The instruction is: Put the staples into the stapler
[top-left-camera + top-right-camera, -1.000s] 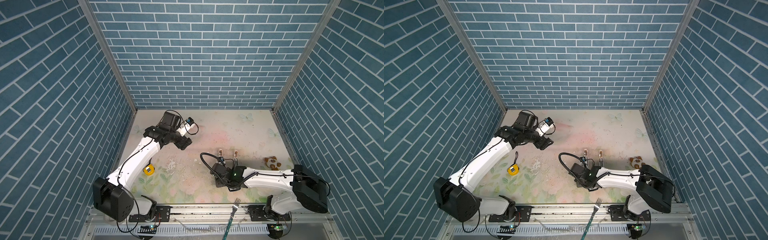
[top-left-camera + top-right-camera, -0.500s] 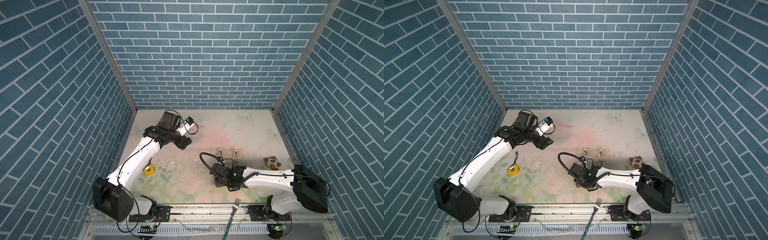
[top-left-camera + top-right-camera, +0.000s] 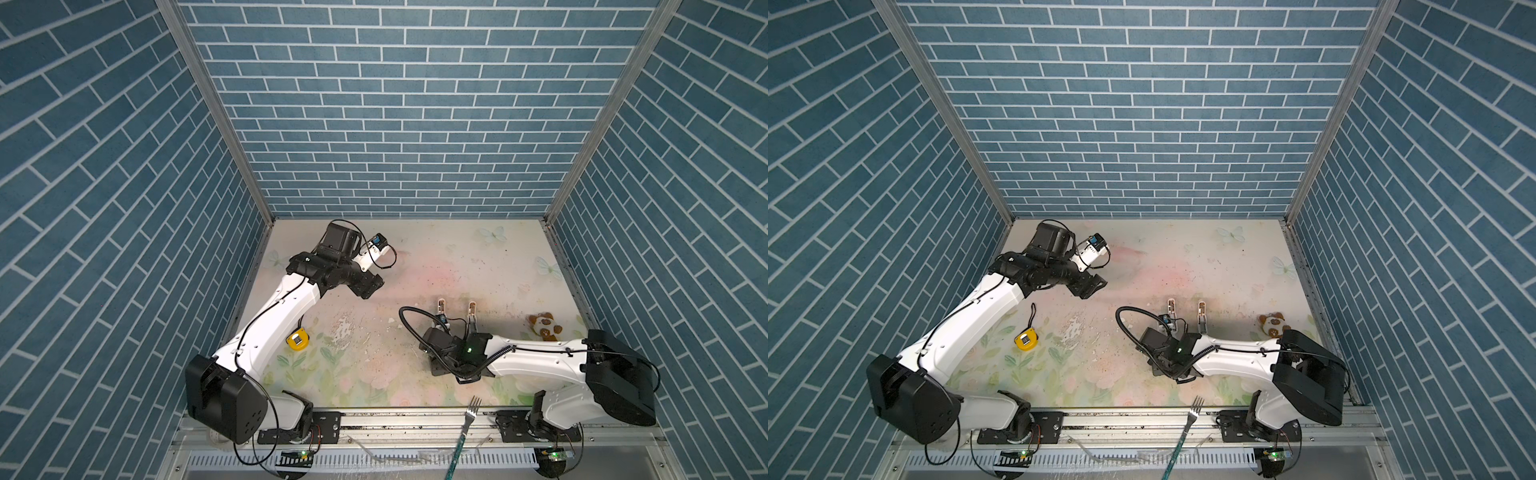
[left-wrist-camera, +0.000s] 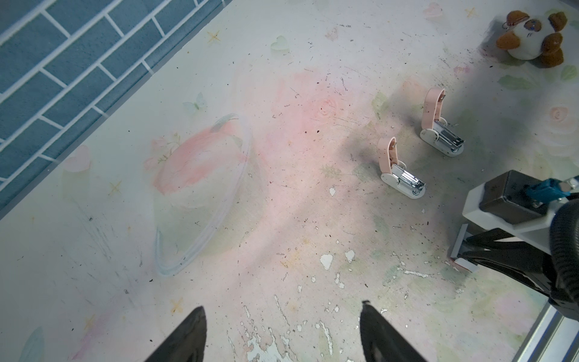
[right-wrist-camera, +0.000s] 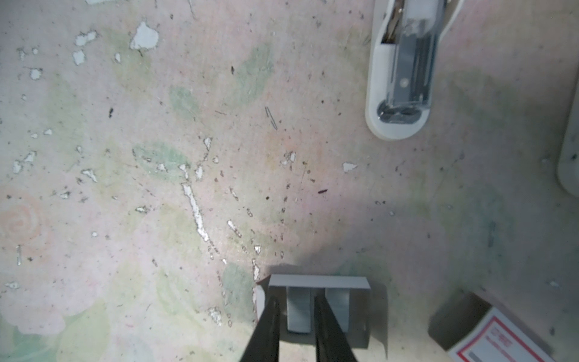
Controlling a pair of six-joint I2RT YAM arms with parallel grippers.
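Right wrist: flat silvery-grey staples

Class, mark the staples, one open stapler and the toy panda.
staples (image 5: 298, 310): right wrist view, middle of the grey strip.
stapler (image 4: 407, 181): left wrist view, metal magazine.
toy panda (image 4: 528, 37): left wrist view, white middle.

Box label red-bordered, print too blurred to read.
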